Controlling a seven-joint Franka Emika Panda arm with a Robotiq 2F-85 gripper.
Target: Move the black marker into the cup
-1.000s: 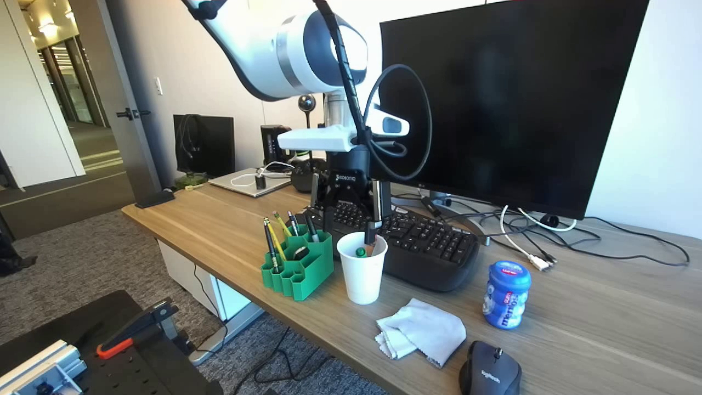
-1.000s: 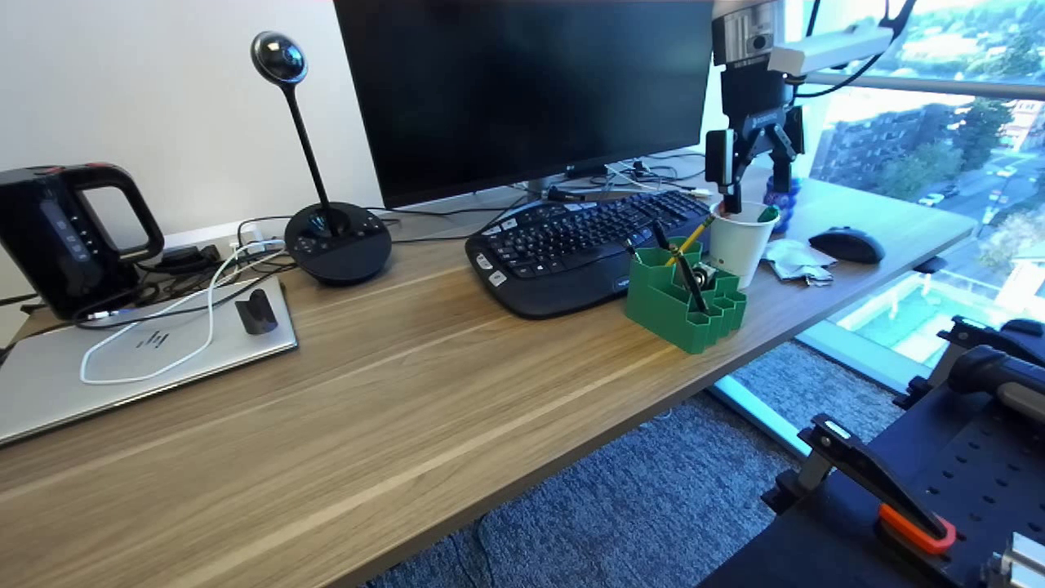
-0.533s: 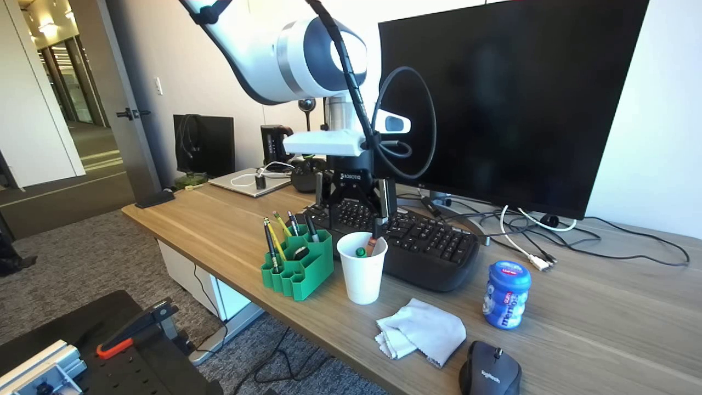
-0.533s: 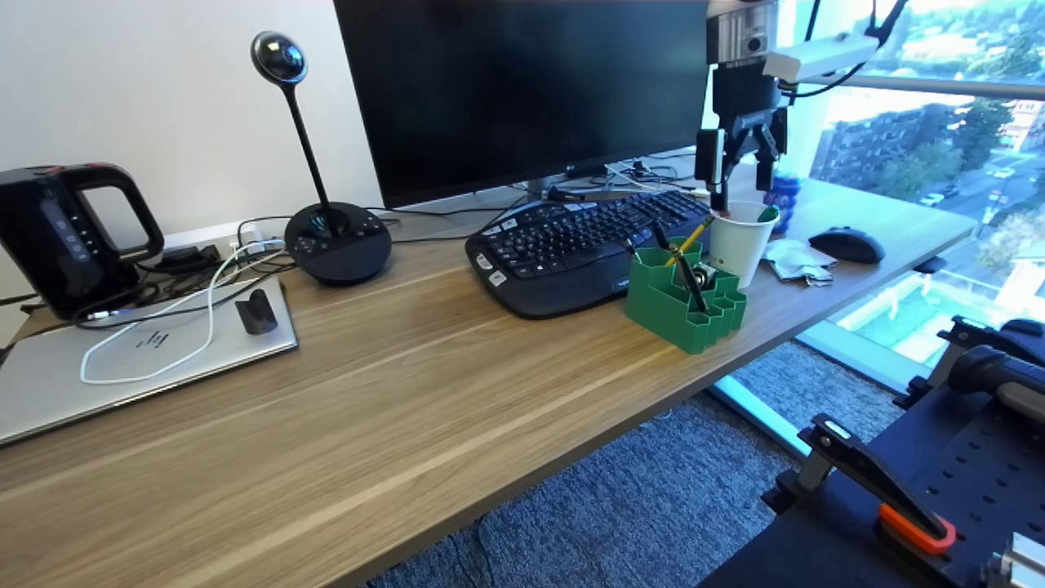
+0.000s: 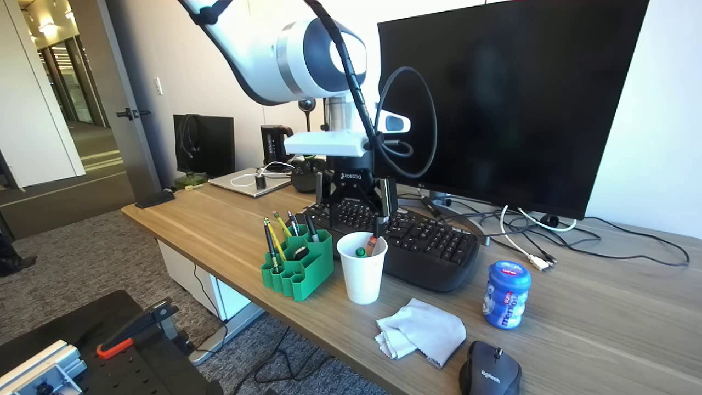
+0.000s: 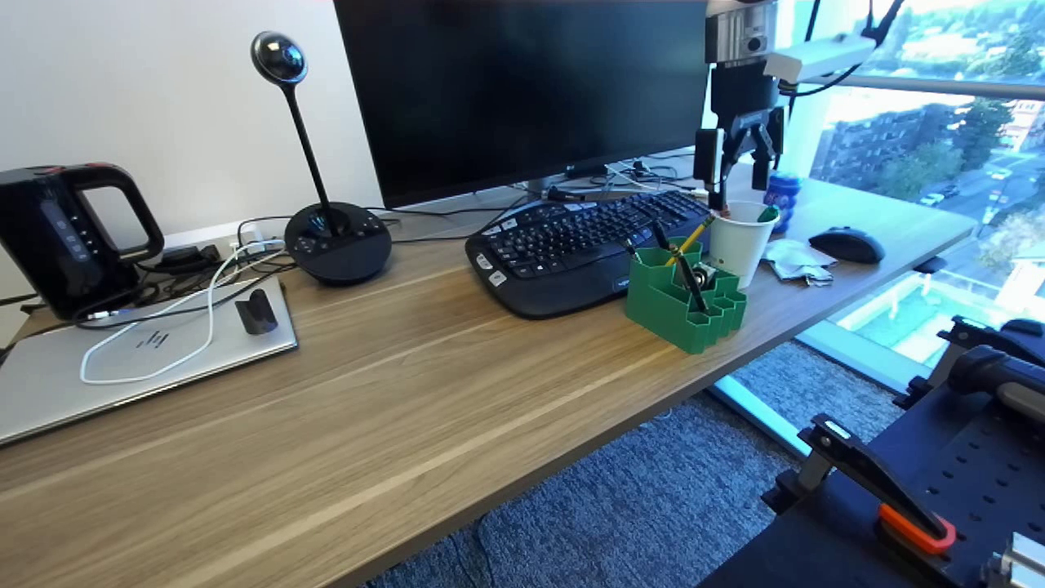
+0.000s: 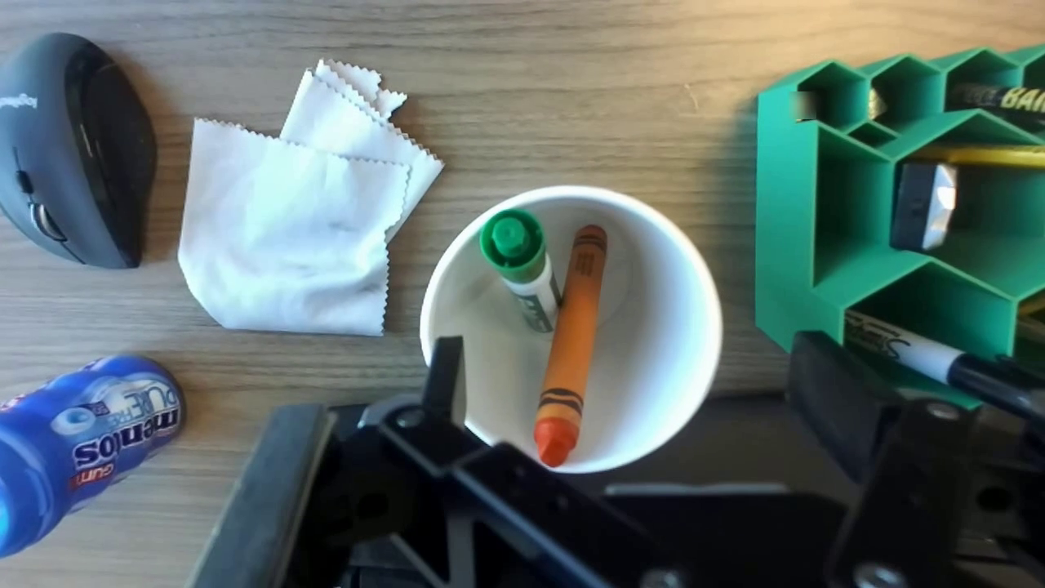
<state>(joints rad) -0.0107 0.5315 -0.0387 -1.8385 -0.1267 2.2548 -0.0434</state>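
The white arm (image 5: 255, 49) has a silver band (image 5: 286, 59), black cable (image 5: 351, 78) and black ROBOTIQ-lettered end effector (image 5: 355, 223).

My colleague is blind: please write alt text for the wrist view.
Seen from above, a cup holds a crayon and a green marker; an open gripper shows at the bottom. Left: mouse, cloth, gum bottle. Right: organizer with a black marker.

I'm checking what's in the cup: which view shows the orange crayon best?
The wrist view, looking down into the cup, shows the orange crayon whole; both exterior views show only its upper end.
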